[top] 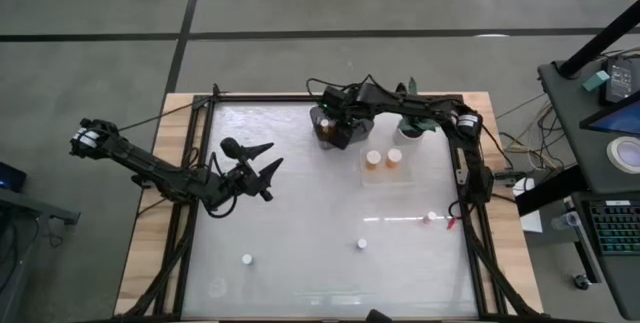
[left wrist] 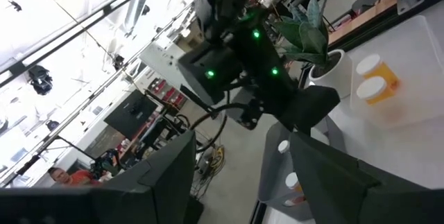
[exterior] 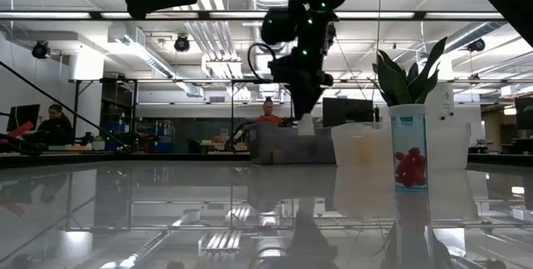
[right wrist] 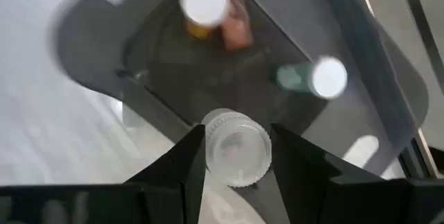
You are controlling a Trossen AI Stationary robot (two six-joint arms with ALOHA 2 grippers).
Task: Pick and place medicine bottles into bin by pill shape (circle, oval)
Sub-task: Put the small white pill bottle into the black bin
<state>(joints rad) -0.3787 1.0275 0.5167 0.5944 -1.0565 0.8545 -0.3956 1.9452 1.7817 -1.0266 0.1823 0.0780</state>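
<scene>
While over dark bin, right gripper grips bottle.

White-capped bottle above grey bin, two orange bottles in clear bin

Orange medicine bottles with white caps in a clear bin; small white-capped bottles on the glossy pale counter. Black fingers around a white-capped bottle. Green plant.
</scene>
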